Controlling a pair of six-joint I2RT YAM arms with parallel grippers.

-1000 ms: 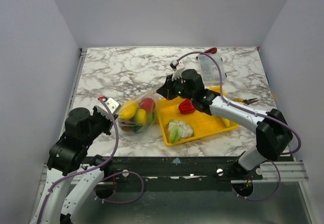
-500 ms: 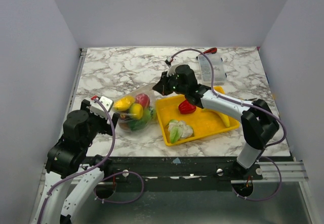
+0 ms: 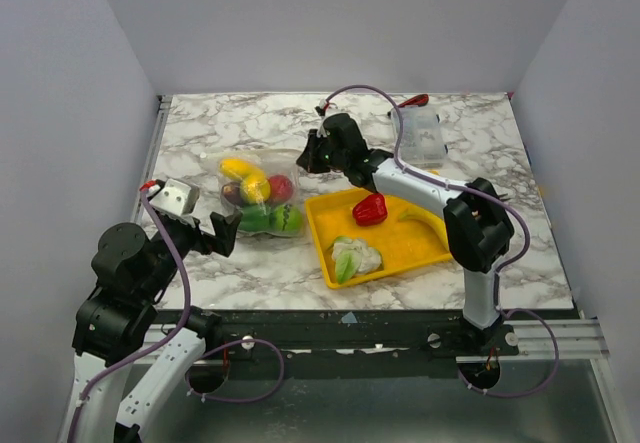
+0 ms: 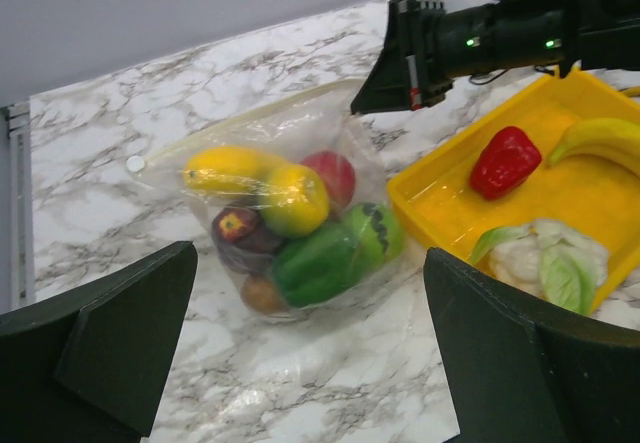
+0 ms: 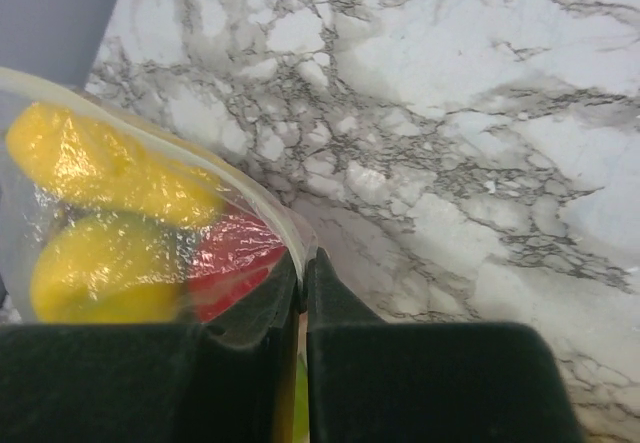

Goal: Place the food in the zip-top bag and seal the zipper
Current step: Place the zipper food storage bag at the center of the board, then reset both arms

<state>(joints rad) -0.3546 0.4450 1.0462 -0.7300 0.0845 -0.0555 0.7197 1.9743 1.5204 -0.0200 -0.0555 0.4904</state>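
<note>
1 bag (image 4: 300,123), 1 tray (image 4: 445,213), 1 cauli (image 4: 530,258)

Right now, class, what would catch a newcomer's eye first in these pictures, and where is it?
A zip-top bag packed with bright toy fruit lies on the marble table left of the yellow tray, the right gripper pinching its far edge. The tray holds a red pepper, a banana and a cauliflower. The left gripper hangs open at the front left.

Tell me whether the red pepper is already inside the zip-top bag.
No, the red pepper lies on the yellow tray, beside the zip-top bag, not in it.
</note>
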